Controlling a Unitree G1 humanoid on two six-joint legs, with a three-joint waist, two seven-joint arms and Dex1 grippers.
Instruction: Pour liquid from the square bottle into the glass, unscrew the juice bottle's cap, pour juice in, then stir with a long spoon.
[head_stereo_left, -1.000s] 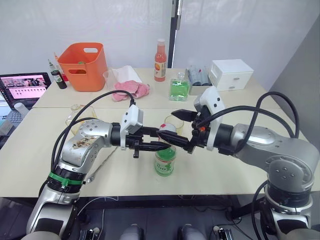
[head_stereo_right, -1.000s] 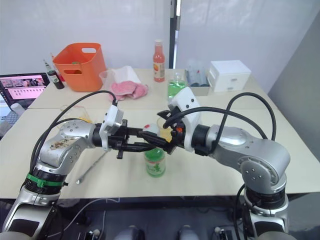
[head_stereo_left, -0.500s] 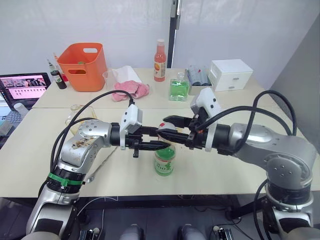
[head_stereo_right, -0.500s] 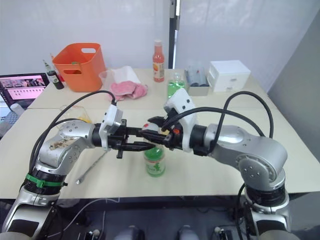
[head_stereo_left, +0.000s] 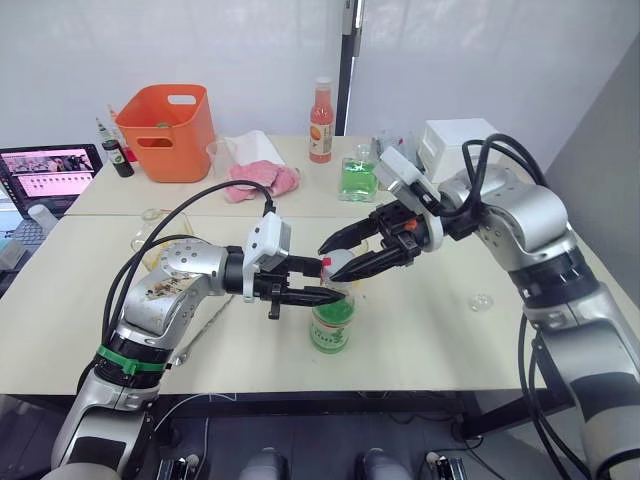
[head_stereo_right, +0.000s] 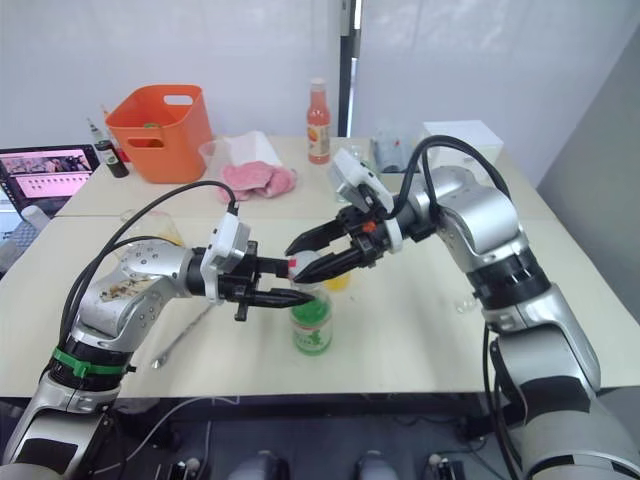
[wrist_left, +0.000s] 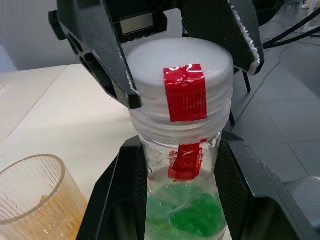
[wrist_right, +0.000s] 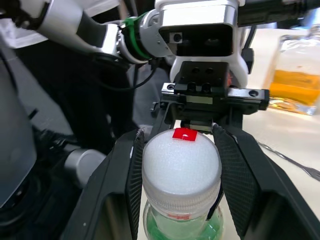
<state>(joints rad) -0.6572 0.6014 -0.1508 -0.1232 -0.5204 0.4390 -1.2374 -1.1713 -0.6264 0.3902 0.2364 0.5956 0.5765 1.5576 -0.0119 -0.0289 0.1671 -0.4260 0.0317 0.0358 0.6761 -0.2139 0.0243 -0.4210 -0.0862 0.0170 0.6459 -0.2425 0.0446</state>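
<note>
Two grippers: both of mine meet at one bottle, near the front edge of the table (head_stereo_left: 455, 335).
Left gripper (head_stereo_left: 318, 293): clamped across the neck of the juice bottle (head_stereo_left: 330, 322), just under the cap, one black finger on each side.
Right gripper (head_stereo_left: 345, 258): its two fingers flank the cap (wrist_right: 181, 160) and seem pressed against both sides of it (the contact is close, so this is my judgement).
Juice bottle, place: standing on the table directly between my arms, with the glass (wrist_left: 30, 192) just behind it.
Juice bottle, long axis: vertical, mouth up; the red tape strip on the cap and the one on the neck face my left wrist and line up.
Cap, state: seated on the threads, not lifted clear.
Cap, handling: small, ridged, hard plastic; I judge it wants a firm pinch on the ridged rim, since smooth pads may slip there.
Bottle, handling: thin clear plastic, light and part full, likely to buckle if squeezed at the label; the stiff neck is the better hold, which is where my left fingers are.
Glass: upright, holding some orange-yellow liquid (wrist_left: 35, 210).
Square bottle (wrist_right: 296, 75): upright on my left side of the table, well apart from the glass.
Long spoon (head_stereo_right: 182, 335): lying flat on the table beneath my left forearm, untouched.
Risk: a twist without a steady neck hold could tip the bottle toward the glass.
</note>
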